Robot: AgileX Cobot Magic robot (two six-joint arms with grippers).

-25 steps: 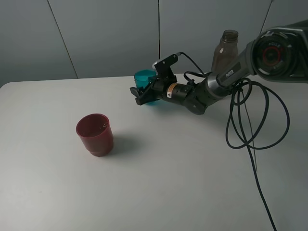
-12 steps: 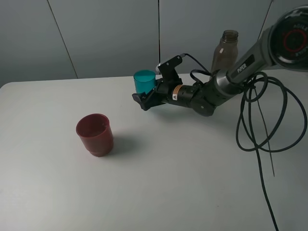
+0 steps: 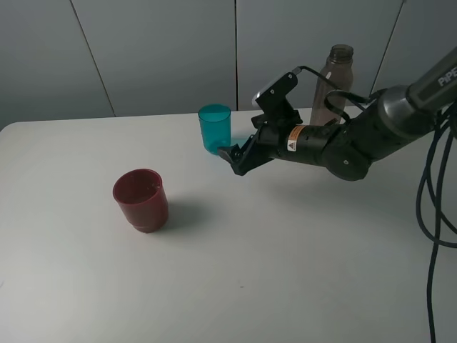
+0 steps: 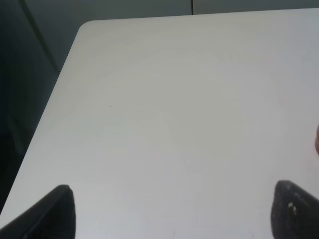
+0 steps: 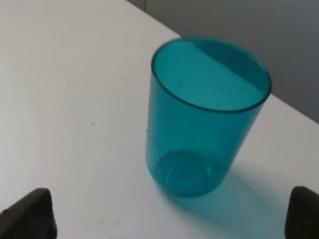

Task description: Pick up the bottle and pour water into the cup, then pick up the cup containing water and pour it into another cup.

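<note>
The teal cup (image 3: 214, 128) stands upright on the white table (image 3: 235, 243) at the back middle; in the right wrist view the cup (image 5: 204, 119) sits free between and beyond the fingertips. My right gripper (image 3: 237, 161) is open, just right of and in front of the cup, not touching it; right gripper (image 5: 172, 214). The dark red other cup (image 3: 141, 199) stands upright to the front left. Behind the right arm rises the smoky bottle (image 3: 333, 78), upright and capless. My left gripper (image 4: 172, 211) is open over bare table near a corner, holding nothing.
Black cables (image 3: 439, 207) hang down at the right side of the table. A grey panelled wall (image 3: 157, 50) runs behind the table. The table's rounded left corner (image 4: 87, 27) shows in the left wrist view.
The right gripper opened, let go of the teal cup and drew back to the right. The cup now stands alone on the table.
</note>
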